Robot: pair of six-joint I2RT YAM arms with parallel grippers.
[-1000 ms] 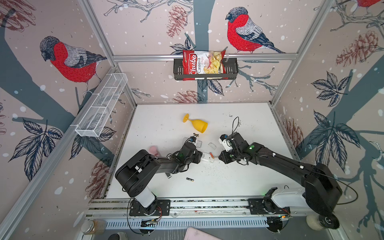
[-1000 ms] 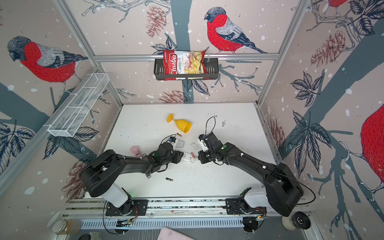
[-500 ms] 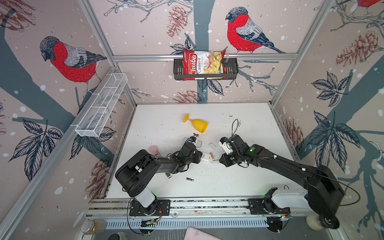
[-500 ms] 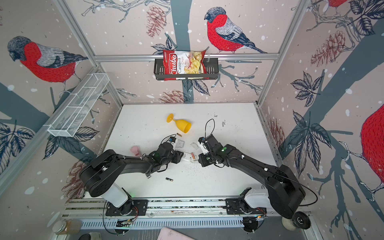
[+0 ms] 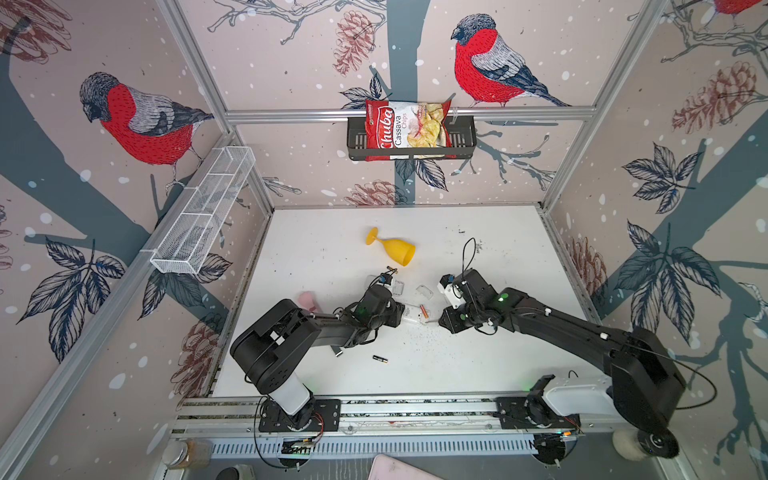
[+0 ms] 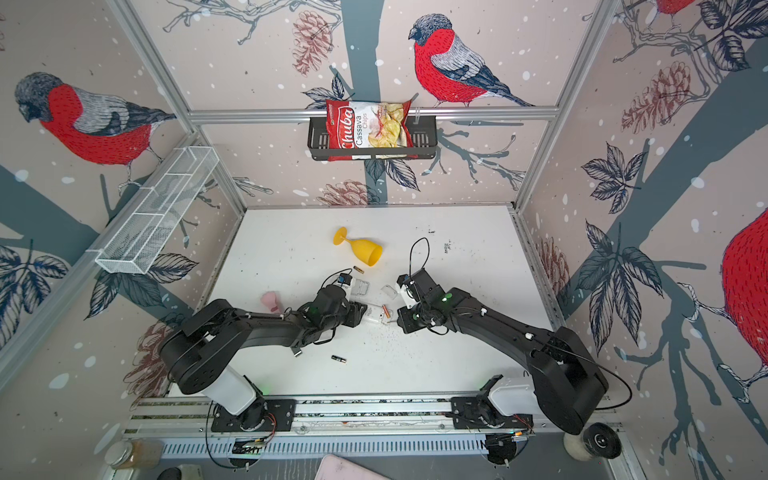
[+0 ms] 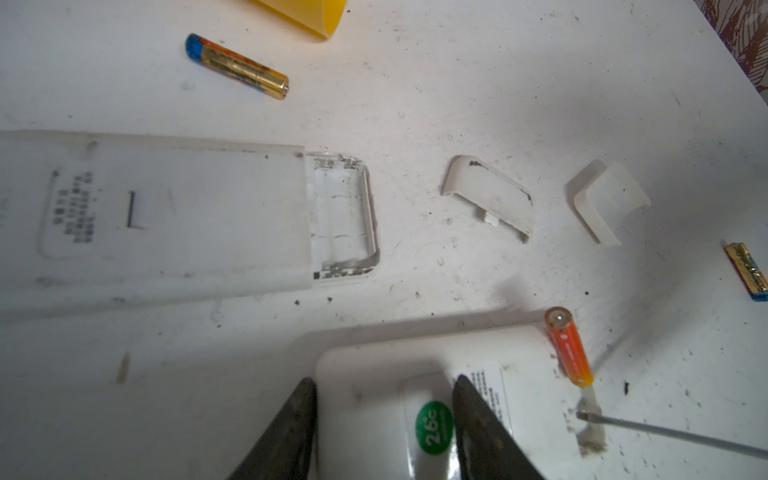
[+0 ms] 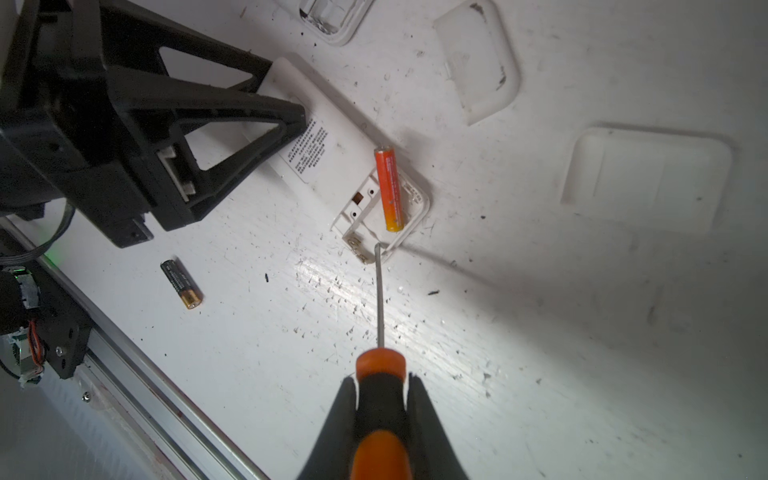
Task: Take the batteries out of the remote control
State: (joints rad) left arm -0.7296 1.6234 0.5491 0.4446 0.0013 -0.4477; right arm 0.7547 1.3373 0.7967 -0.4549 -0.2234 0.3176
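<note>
A small white remote control [image 7: 419,351] lies mid-table with its battery bay [image 8: 365,208] uncovered. An orange battery [image 8: 388,189] sits tilted, half lifted out of that bay. My left gripper [image 7: 383,380] stands half open over the remote's other end, one finger just off the end edge and the other lying on its back. My right gripper [image 8: 381,378] is shut on the orange-and-black screwdriver [image 8: 379,407], whose tip touches the bay's end rim. Loose batteries lie on the table: a black one [image 8: 181,284] and gold-and-blue ones [image 7: 237,66] [image 7: 746,270].
A second white remote [image 7: 166,216] with a bare bay lies beside the first. Two loose white covers [image 7: 486,195] [image 7: 611,203] lie next to it. A yellow goblet [image 5: 395,251] lies on its side behind, and a pink object [image 5: 307,300] sits behind my left arm.
My right gripper has shifted slightly toward the table's front with the screwdriver. The left arm and the remote have stayed put.
</note>
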